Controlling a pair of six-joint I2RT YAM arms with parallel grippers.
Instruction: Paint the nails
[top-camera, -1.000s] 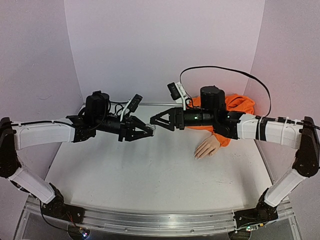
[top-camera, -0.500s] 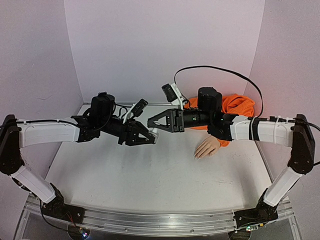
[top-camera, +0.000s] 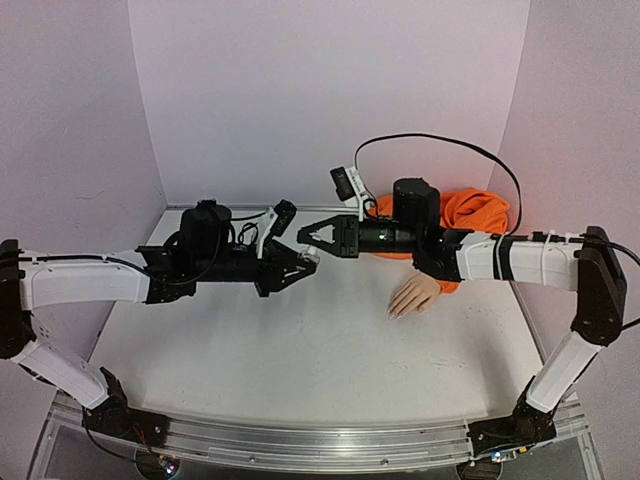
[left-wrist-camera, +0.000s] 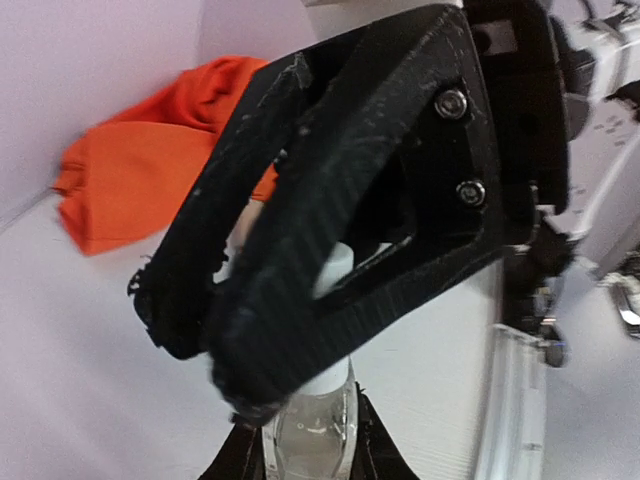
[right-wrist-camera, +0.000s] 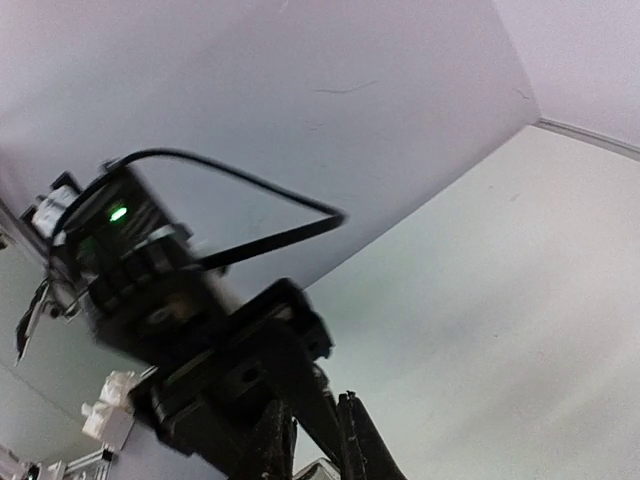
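Our left tool (top-camera: 305, 264) is clamped on the body of a small clear bottle (left-wrist-camera: 310, 440), held up off the counter (top-camera: 300, 360). The right tool (top-camera: 306, 240) meets it tip to tip, its fingers (left-wrist-camera: 250, 300) drawn in narrow around the bottle's white cap (left-wrist-camera: 335, 270). We judge this to be the uncapping step, before any brush reaches the task's thing. Against the back wall lies the orange sleeve (top-camera: 480, 210), soft and bunched. The pale mannequin hand (top-camera: 415, 295) comes out of it and rests flat on the counter below the right forearm, fingers pointing toward the near left. The nails (top-camera: 395, 312) sit at those fingertips, too small for us to make out singly. They lie well apart from both tools, off to the right arm's side and lower down. We expect the hand to be light and stiff, so it may slide under a sideways push while the sleeve gives way. If it needs steadying, we would take it at the wrist, next to the cuff. The nails themselves look hard, smooth and slightly curved, so we would only touch them lightly from above. The bottle seems fragile and slippery, best gripped by its sides, the cap by its flanks.
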